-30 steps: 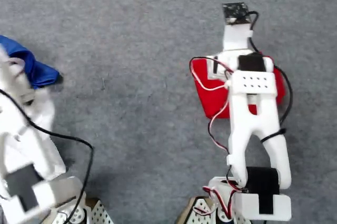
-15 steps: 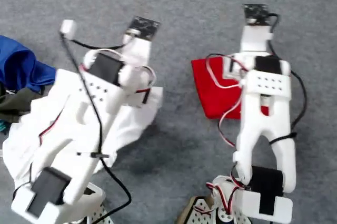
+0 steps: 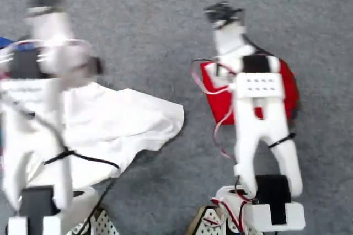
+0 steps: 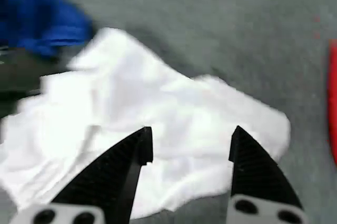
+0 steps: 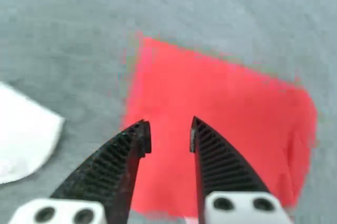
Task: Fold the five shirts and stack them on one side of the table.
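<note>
Your left hand [image 4: 190, 132] hangs over the white shirt [image 4: 158, 103], jaws part open, nothing held. Your right hand [image 5: 167, 126] is over the red shirt [image 5: 226, 103], jaws a narrow gap apart, empty.

White shirt: thin, limp, rumpled, unfolded. Blue shirt [image 4: 37, 19] is bunched just beside it. The red shirt, a flat folded rectangle, lies well apart from it.

Risks:
- A shallow pinch takes one layer and drags the rest crooked.
- The fuzzy grey tabletop [image 3: 138, 31] likely grips cloth.
- A low right hand could snag the red fold open.
</note>
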Available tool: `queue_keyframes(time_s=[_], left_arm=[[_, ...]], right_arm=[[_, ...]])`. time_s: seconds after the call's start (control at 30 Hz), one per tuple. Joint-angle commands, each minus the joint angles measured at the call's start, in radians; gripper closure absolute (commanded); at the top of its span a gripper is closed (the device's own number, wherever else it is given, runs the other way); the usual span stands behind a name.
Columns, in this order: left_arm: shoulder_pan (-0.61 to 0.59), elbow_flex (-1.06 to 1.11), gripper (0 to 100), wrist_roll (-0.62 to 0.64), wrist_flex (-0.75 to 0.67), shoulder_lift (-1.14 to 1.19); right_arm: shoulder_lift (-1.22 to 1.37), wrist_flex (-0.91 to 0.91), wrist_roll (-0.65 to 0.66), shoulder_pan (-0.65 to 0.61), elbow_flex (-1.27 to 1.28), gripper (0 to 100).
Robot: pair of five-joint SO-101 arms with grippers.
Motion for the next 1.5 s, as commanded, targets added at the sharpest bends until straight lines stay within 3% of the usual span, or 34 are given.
queue_keyframes(time_s=[0.0, 0.1, 0.23, 0.43, 0.63, 0.77, 0.9, 1.13, 1.47], left_arm=[[-0.39, 0.057, 76, -0.044, 0.009, -0.102], [-0.598, 0.183, 76, -0.104, 0.003, -0.15], [-0.756, 0.345, 76, -0.186, 0.002, -0.173], [-0.829, 0.571, 76, -0.207, -0.074, -0.18], [-0.832, 0.72, 76, -0.207, -0.189, -0.18], [-0.829, 0.793, 76, -0.207, -0.249, -0.18], [-0.835, 0.842, 76, -0.207, -0.316, -0.18], [-0.827, 0.868, 76, -0.204, -0.353, -0.173], [-0.827, 0.927, 76, -0.206, -0.437, -0.173]], right_arm=[[-0.035, 0.006, 0.044, -0.182, -0.077, 85.0], [0.05, 0.0, 0.075, -0.318, -0.116, 77.9], [0.265, -0.002, 0.071, -0.433, -0.223, 72.6], [0.651, 0.017, 0.069, -0.527, -0.473, 72.5], [0.911, 0.215, 0.072, -0.579, -0.796, 72.7], [1.053, 0.281, 0.077, -0.578, -0.964, 75.5], [1.145, 0.399, 0.08, -0.544, -1.125, 90.2], [1.193, 0.667, 0.178, -0.483, -1.371, 94.2], [1.089, 0.684, 0.199, -0.32, -1.299, 97.4]])
